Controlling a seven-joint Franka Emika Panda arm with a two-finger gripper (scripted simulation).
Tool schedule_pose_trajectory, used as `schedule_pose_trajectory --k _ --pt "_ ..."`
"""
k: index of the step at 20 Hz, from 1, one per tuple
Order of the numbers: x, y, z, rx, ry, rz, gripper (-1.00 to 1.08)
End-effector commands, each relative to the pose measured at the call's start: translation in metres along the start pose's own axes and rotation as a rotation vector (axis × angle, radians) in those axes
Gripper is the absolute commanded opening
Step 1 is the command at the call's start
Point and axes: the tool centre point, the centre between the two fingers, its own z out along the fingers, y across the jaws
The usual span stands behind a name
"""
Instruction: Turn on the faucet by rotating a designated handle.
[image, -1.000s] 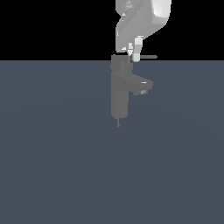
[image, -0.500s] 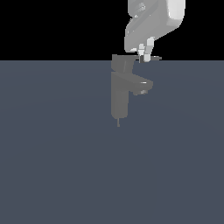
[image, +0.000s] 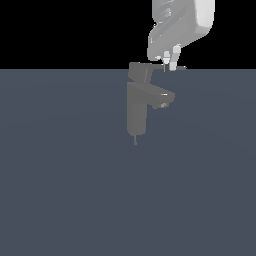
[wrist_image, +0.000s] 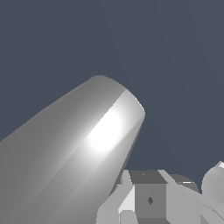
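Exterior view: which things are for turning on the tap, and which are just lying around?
For the job:
- faucet
- handle, the thin lever on top of it
- gripper, fingertips down at the lever

Just there:
- only the flat grey surface that the faucet stands on; nothing else shows

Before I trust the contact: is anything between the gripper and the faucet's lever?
Nothing. In the exterior view the gripper sits right on the lever, fingertips at it, no gap visible.

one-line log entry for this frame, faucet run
phase: at lever | gripper: fingertips down at handle, contact unclear | faucet: upright | spout: toward exterior view's right
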Motion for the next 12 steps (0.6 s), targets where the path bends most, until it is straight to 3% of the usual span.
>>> schedule_pose_trajectory --k 1,12 --pt "0.008 -0.006 0.001 0.003 0.001 0.004 -1.0" --pt "0.034 -0.024 0.0 0.006 0.002 0.011 -1.0"
